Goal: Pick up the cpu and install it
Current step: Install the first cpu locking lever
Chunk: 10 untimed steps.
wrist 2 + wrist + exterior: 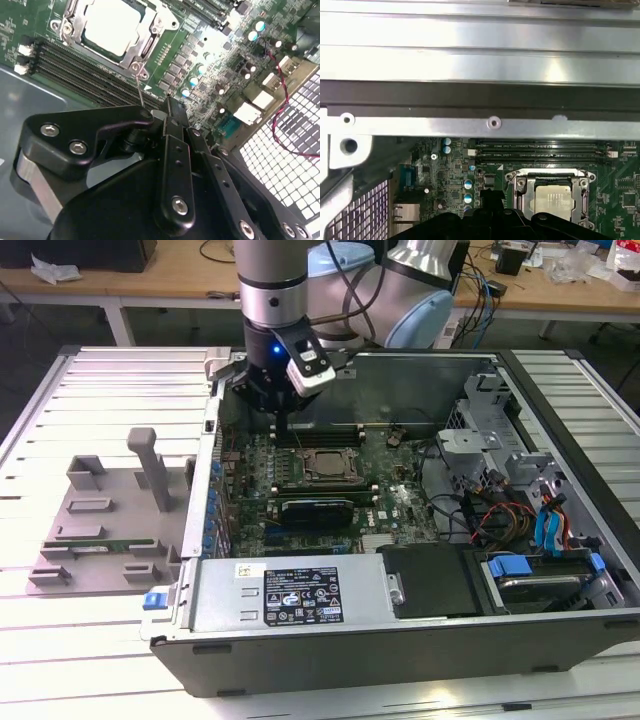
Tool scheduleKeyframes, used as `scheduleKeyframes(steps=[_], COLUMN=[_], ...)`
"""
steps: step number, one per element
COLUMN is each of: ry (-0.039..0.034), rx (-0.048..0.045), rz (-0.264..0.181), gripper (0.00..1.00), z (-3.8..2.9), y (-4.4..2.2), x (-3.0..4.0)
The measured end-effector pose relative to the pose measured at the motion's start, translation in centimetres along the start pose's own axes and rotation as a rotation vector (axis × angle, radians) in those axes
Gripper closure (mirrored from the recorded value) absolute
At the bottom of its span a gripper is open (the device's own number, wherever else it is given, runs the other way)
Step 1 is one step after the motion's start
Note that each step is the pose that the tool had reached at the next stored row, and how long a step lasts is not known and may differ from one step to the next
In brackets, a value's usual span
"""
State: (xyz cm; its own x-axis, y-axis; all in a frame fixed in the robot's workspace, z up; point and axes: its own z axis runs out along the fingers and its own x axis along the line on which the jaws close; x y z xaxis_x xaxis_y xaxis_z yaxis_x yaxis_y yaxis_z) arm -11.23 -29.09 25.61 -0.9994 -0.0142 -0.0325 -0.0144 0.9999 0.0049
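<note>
Open from above over the motherboard point(330, 480) between the case's side wall point(200, 500) at the exterior view's left and the drive cage point(490, 430) with its cable tangle point(500, 515) at the right. Crowded just beside the socket frame point(112, 30) by memory slots point(85, 72) and upright capacitors point(192, 80); hemmed at the far edge by the case's metal rim point(480, 125). Free room on the bench point(60, 400) around the grey fixture point(110, 510), apart from its upright post point(152, 470).

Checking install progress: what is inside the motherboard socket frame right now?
The cpu lies inside the metal socket frame, its silver top showing in both wrist views. The contacts beneath it are covered. The hand hangs beside the socket.
</note>
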Motion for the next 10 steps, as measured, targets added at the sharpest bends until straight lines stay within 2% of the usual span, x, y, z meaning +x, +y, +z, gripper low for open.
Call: scheduleKeyframes(steps=[3,7,10], ry=[-0.0006,0.0006,0.0035], rx=[-0.0197,-0.0184,-0.0184], rz=[0.0,0.0,0.0], gripper=[0.89,0.89,0.89], z=[0.01,0.02,0.05], y=[0.29,0.33,0.32], x=[0.09,-0.34,-1.18])
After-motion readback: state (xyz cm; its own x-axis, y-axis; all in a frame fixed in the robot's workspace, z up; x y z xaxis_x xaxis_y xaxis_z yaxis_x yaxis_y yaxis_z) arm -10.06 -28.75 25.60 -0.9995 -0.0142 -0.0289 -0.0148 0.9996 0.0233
